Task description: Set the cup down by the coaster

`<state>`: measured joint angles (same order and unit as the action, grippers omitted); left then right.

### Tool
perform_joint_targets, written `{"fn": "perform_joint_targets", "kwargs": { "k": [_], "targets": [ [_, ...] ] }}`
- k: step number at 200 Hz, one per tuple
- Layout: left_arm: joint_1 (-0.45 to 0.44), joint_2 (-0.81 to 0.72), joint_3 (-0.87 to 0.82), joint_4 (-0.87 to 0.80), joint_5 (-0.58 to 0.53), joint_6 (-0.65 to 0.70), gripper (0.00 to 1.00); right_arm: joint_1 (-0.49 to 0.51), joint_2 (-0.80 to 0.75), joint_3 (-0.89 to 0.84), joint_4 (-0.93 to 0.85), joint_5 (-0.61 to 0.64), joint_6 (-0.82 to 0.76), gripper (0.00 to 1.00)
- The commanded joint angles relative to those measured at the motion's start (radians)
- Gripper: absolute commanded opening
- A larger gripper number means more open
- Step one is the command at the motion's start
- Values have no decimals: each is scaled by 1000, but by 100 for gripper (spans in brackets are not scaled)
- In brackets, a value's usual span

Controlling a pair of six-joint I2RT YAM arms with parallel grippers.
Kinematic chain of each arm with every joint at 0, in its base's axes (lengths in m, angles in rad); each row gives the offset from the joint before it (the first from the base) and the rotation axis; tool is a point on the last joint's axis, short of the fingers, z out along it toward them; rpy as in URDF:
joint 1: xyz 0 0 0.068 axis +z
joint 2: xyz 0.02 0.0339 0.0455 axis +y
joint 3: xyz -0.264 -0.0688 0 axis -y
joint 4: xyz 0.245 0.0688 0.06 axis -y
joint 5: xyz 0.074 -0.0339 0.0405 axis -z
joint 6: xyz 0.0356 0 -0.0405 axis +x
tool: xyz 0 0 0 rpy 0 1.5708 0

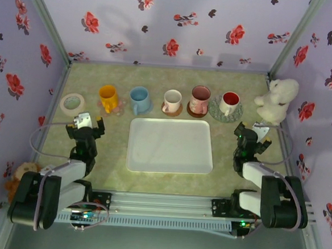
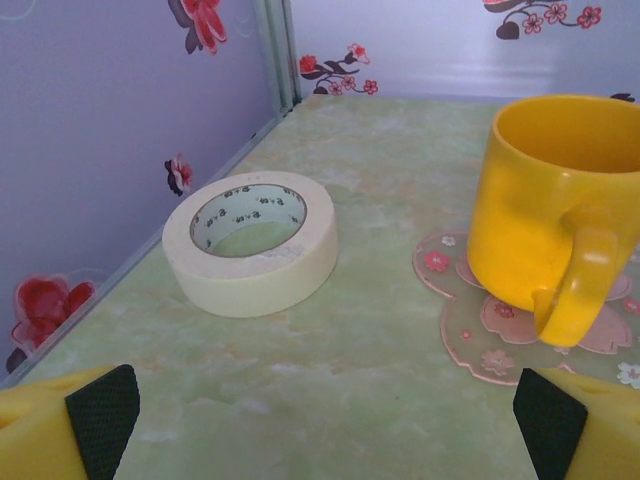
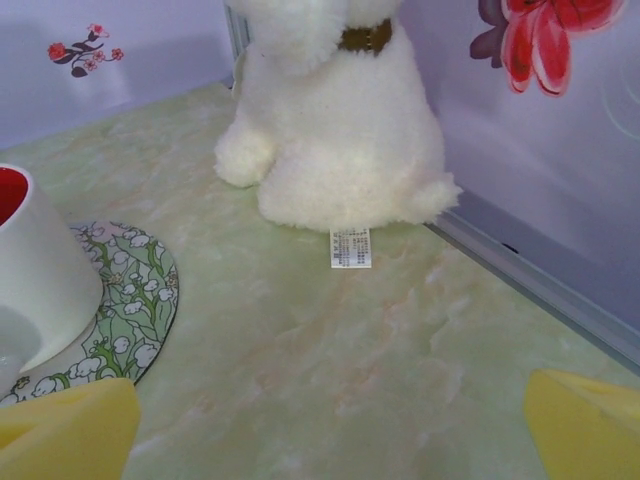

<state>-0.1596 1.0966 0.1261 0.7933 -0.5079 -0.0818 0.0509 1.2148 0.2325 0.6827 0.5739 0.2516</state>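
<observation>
Though cropped at right, the glossy yellow cup (image 2: 540, 210) stands on a clear flowered coaster (image 2: 470, 330), far left on the marbled desk (image 2: 330, 360); left claw (image 2: 325, 415) and right claw (image 3: 328, 425) gape wide.

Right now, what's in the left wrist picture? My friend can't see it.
A yellow mug stands on a clear flowered coaster at the right, its handle toward the camera. A roll of cream tape lies flat on the pale green table to its left. The left gripper, open, shows its fingers in the bottom corners.
</observation>
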Motion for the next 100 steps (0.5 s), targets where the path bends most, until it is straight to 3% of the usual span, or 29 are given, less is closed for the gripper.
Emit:
{"fn": "perform_joint_targets", "kwargs": {
  "k": [1, 65, 100],
  "targets": [
    [22, 37, 17, 85, 52, -24, 100, -14, 34, 28, 82, -46, -33, 99],
    [53, 192, 92, 158, 122, 35, 99, -33, 180, 97, 136, -146, -57, 99],
    [116, 263, 95, 227, 181, 23, 99, -34, 221, 115, 142, -193, -76, 99]
  ]
}}
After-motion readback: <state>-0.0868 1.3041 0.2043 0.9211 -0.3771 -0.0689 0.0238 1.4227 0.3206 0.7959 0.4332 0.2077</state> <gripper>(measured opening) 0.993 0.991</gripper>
